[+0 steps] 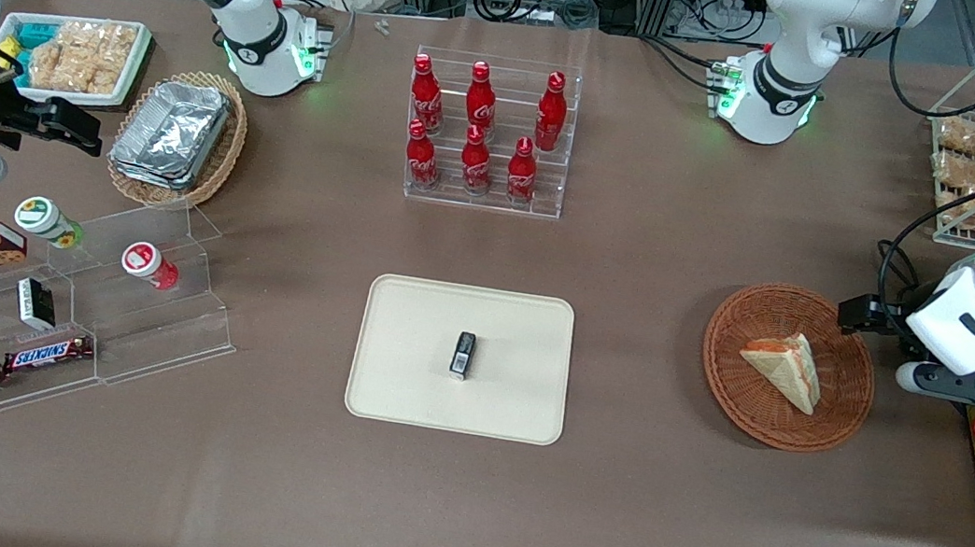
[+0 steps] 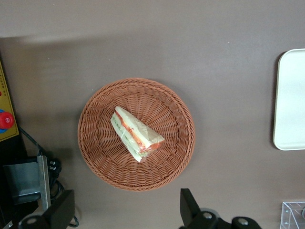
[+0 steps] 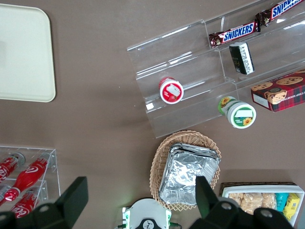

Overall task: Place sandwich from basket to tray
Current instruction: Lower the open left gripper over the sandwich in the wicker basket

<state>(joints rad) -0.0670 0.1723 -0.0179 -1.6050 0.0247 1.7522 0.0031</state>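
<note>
Toward the working arm's end of the tabletop [image 1: 653,521], the sandwich [image 1: 784,369] lies flat in the basket [image 1: 723,380], a pale wedge with its orange-red and green filling showing along one long edge. The tool [image 2: 126,214] hangs well above the basket with its jaws spread wide and nothing between them; in the wrist view the two dark fingers [image 2: 189,206] frame open tabletop just beside the basket rim, not the sandwich itself.

The step in hand looks like the approach to the grasp. To do it well, the arm should first bring the tool over the middle of the wedge, then turn the wrist so the fingers close across the two broad bread faces' long edges (the narrowest span) and not along the length. A straight descent is wise, stopping short of the wicker so the fingertips do not snag the weave or drag the basket. Soft bread will likely squash or slip, so a gentle closure near the thicker end seems safest.

The tray [image 1: 399,375] sits mid-tabletop, well apart from the basket, and a small dark packet [image 1: 463,353] rests on it; the bare area beside that packet is the better spot to aim for.
</note>
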